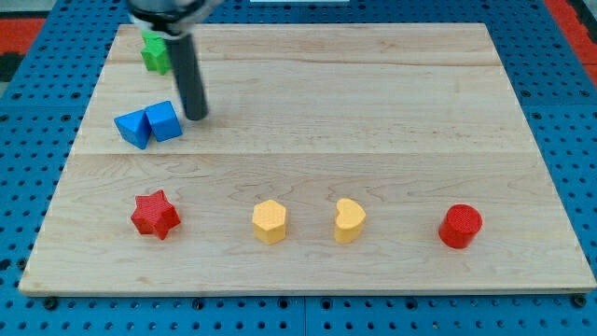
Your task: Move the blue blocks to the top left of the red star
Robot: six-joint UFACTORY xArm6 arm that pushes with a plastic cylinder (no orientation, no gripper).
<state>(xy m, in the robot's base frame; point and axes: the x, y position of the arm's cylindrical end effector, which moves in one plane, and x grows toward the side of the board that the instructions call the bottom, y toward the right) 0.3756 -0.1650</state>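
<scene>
- Rod hangs down from the view's top; its tip [196, 116] rests on the wooden board [373, 93]; there is no pincer on this arm, so nothing to open or close
- Just to the view's left of the tip: a blue cube [163, 121], close beside it, contact not certain
- A second blue block [133, 128], shape unclear, touches the cube's far side, further to the view's left of the tip
- Behind the rod, toward the view's top: a green block [154, 52], partly hidden
- Red star [155, 215] lies well below the tip, slightly to the view's left; both blue pieces sit above it
- Further off to the view's lower right of the tip: yellow hexagon [270, 222], yellow heart [350, 220], red cylinder [460, 226]
- Judgement: the pair looks almost placed; only the final nudging remains
- Next move likely calls for a short push toward the view's left, keeping the pair together and clear of the star
</scene>
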